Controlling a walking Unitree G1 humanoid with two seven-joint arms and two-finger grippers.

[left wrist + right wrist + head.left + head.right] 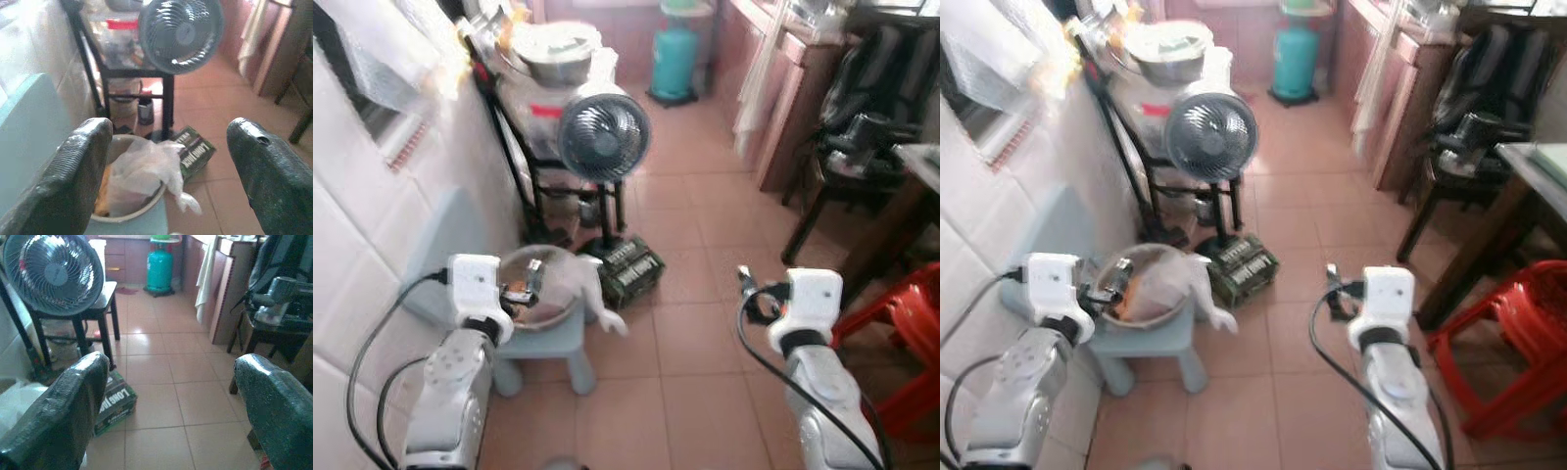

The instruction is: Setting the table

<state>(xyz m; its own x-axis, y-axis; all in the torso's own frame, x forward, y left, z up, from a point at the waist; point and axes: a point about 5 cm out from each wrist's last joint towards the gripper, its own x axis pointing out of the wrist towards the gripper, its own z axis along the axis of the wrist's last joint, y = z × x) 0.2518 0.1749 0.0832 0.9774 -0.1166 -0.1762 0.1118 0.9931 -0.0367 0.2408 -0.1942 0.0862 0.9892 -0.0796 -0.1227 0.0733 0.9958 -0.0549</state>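
Note:
A metal bowl [546,311] stands on a small pale-blue chair [558,338] against the tiled wall. A crumpled clear plastic bag [142,171] lies in the bowl, over something orange, and one end hangs over the rim. My left gripper [525,285] hovers just above the bowl's near left rim, open, with nothing between its fingers [83,161]. My right gripper [745,283] is held open over the bare floor, well to the right of the chair, and holds nothing.
A grey fan [604,134] stands on a black stand behind the chair. A green box [632,268] lies on the floor at its foot. A rack with a metal basin [555,57] lines the wall. A teal gas cylinder [675,59] stands far back. At right are a red stool [899,318] and a dark chair [857,157].

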